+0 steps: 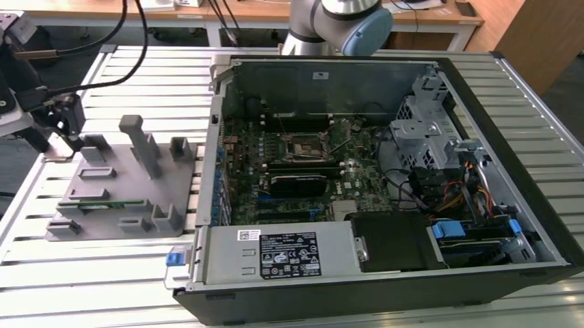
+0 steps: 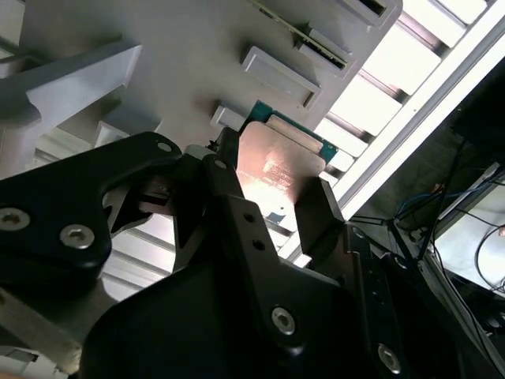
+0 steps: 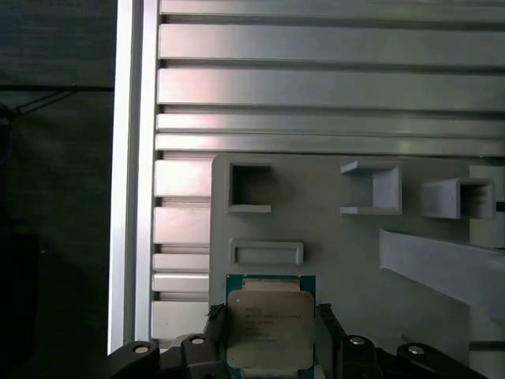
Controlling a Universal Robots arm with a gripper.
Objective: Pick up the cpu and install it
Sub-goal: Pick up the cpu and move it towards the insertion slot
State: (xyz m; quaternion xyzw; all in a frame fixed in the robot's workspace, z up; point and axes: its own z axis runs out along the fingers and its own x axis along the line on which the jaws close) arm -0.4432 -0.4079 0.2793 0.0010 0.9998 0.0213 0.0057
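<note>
The cpu (image 3: 268,320) is a flat square chip with a silver-grey metal top and a green rim. It is held in the air near the corner of the grey parts holder (image 3: 331,237) and appears again in the second wrist view as the cpu (image 2: 280,170). My gripper (image 3: 270,335) has a black finger pressed against each side of the chip. In the exterior view my gripper (image 1: 73,140) hangs over the holder's far corner, at that view's left. The chip is lifted off the holder. The black square socket (image 1: 301,147) lies open on the motherboard inside the computer case (image 1: 511,137).
The grey holder (image 1: 119,191) has upright posts and pockets, and a green memory stick (image 1: 100,203) lies in one slot. It rests on a slatted aluminium table (image 1: 91,280). The open case holds cables, a drive cage and a power supply (image 1: 283,253). Black cables hang near the arm.
</note>
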